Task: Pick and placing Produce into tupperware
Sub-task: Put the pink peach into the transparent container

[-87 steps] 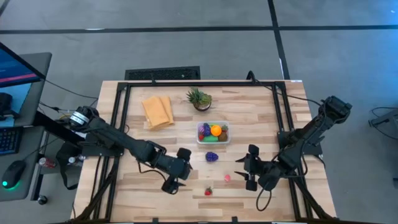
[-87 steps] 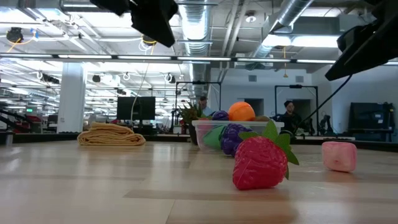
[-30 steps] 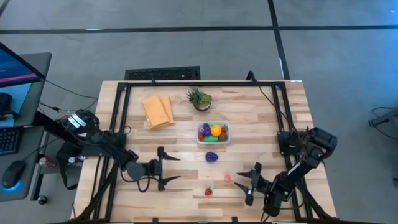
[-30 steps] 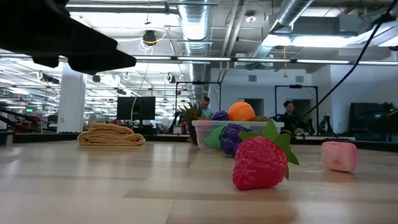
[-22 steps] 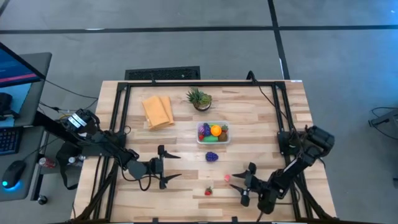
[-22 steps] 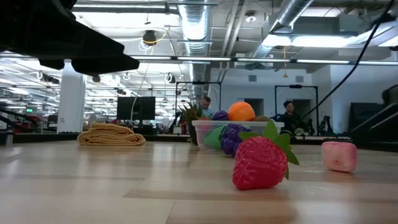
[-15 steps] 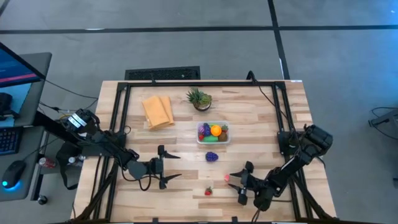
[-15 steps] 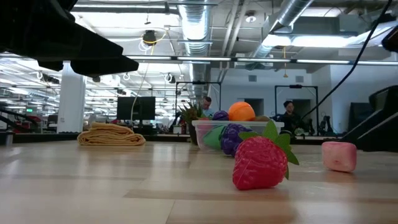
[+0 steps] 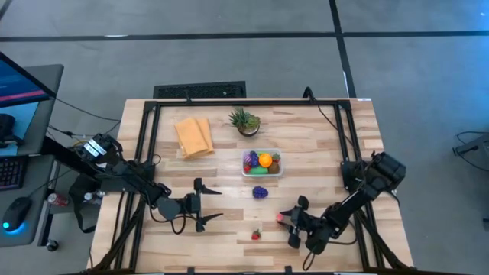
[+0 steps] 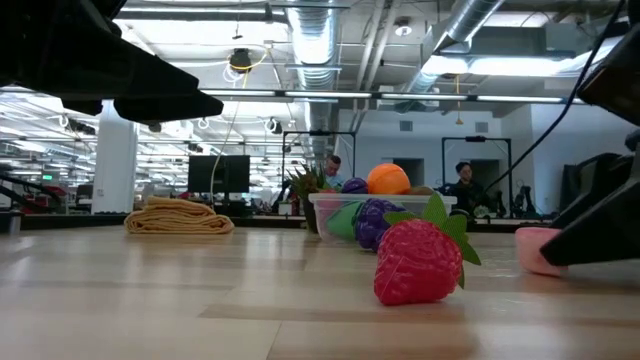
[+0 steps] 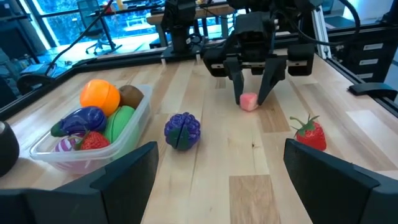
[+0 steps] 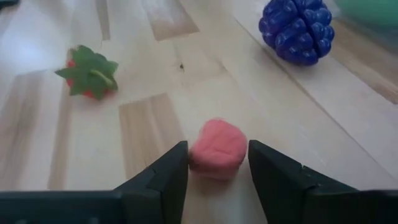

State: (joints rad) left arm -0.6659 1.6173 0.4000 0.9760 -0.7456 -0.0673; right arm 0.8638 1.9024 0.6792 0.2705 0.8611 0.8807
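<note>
The clear tupperware (image 9: 262, 163) stands mid-table with an orange, purple, green and brown produce in it. A purple berry (image 9: 260, 192) lies on the table just near of it. A red strawberry (image 9: 256, 234) lies near the front edge, and a small pink piece (image 9: 281, 218) lies to its right. My right gripper (image 9: 287, 221) is low at the pink piece and closing on it. My left gripper (image 9: 218, 205) hangs open above the table's left half, pointing toward the produce with nothing between its fingers. My right gripper has the pink piece's two opposite sides (image 12: 194, 152) between its two fingers (image 12: 166, 174), not yet pinched. The fingers slant down from the table's right side. The piece sits on the table between their free ends (image 11: 249, 101).
A folded yellow-orange cloth (image 9: 194, 136) and a small potted plant (image 9: 244, 121) sit at the far side of the table. Black frame rails (image 9: 150, 145) run along the table's left, right and far edges. Bare wood lies between the two grippers.
My right gripper has gone toward the table's left edge, low over the wood, and has come around the pink piece, which lies where it was. In the low view its dark finger now stands in front of part of the piece.
</note>
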